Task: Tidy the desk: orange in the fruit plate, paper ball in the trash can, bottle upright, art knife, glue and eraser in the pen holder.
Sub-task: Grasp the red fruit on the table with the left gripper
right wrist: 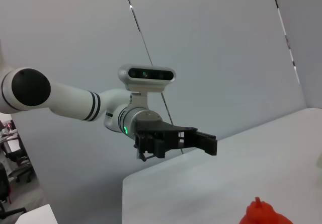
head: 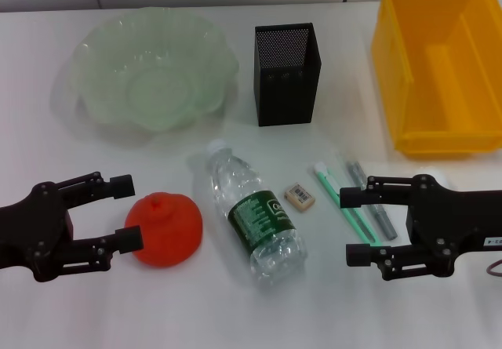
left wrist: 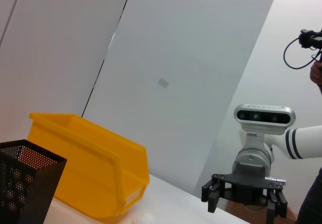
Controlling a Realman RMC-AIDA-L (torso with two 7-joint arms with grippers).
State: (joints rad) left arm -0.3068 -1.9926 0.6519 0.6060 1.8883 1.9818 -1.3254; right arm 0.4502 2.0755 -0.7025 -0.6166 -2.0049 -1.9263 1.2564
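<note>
Your left gripper [head: 125,212], jaws wide and holding nothing, faces the orange [head: 165,228] just beside it, lower than both fingertips and clear of them; right gripper [head: 353,226] idles open.

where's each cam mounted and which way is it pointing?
Head: high, looking down on the white table; both open end effectors, left by the orange fruit, right.
Left wrist: looks across the table at the right end effector.
Right wrist: looks back at the left end effector.
Shared: yellow plastic bin in head and left wrist.
</note>
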